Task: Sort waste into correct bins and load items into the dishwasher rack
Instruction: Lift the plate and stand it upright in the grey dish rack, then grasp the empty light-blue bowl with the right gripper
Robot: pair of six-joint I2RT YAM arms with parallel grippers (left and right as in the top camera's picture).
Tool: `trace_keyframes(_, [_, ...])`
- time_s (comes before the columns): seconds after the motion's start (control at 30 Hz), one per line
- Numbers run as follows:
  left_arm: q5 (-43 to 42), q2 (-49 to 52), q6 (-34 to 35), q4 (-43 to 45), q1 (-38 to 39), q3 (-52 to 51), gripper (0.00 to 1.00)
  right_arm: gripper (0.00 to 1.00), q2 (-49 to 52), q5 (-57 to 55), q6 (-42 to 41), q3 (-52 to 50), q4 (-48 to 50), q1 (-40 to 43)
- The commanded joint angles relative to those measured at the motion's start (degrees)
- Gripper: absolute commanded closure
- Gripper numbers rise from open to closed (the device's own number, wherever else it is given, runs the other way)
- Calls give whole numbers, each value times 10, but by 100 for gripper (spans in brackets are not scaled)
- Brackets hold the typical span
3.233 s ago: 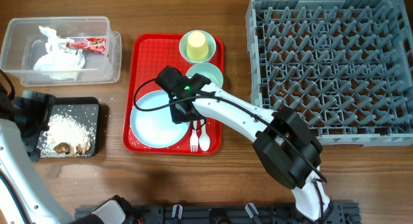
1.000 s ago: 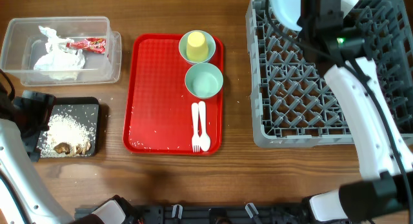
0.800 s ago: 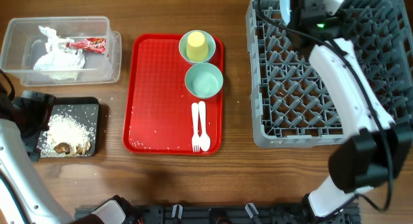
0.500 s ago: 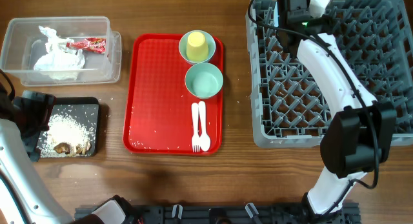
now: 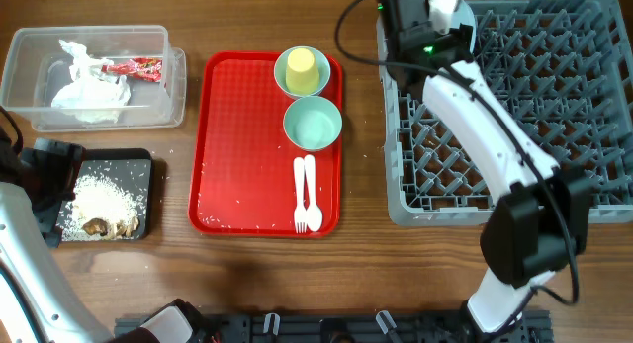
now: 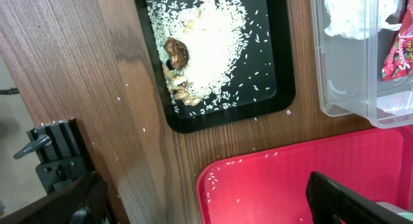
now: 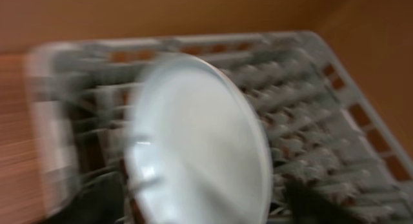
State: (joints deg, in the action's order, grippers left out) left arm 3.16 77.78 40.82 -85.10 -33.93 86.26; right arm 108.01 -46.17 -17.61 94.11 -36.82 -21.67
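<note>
1. Left gripper first: my two fingers sit at the bottom corners of the left wrist view. The jaws are spread wide with nothing between them, above the corner of the red tray.
2. Just past that corner lies the black tray. It holds a heap of white rice with brown lumps on the heap's edge. Stray grains are scattered over the wooden table and onto the red tray.
3. Beside the black tray is the clear tub, holding the crumpled napkin and the red-and-white wrapper.
4. Now the right arm, stretched out long over the table. On the red tray the fork and spoon lie side by side at the near end. The pale green bowl is behind them, and the yellow-green cup is at the far end.
5. Right gripper is at the far corner of the grey rack, on the side facing the red tray. The right wrist view is badly blurred.
6. The pale plate fills that view, tipped up on edge with its face toward my camera and rack pegs behind it. My finger shapes flank its lower rim, one on each side. I can't tell whether they pinch it or whether it is seated among the pegs.
</note>
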Motion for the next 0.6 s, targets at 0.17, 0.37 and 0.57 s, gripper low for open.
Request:
trace_keyframes(0.17, [4,0,-3,0,-4,4,0,0,-153,671,112,0,-4,-32])
trace_keyframes(0.37, [4,0,-3,0,-4,4,0,4,-79,716,134,-11,-44,-68])
trace_keyframes(0.57, [4,0,-3,0,-4,4,0,27,67,636,121,-11,-40,-143])
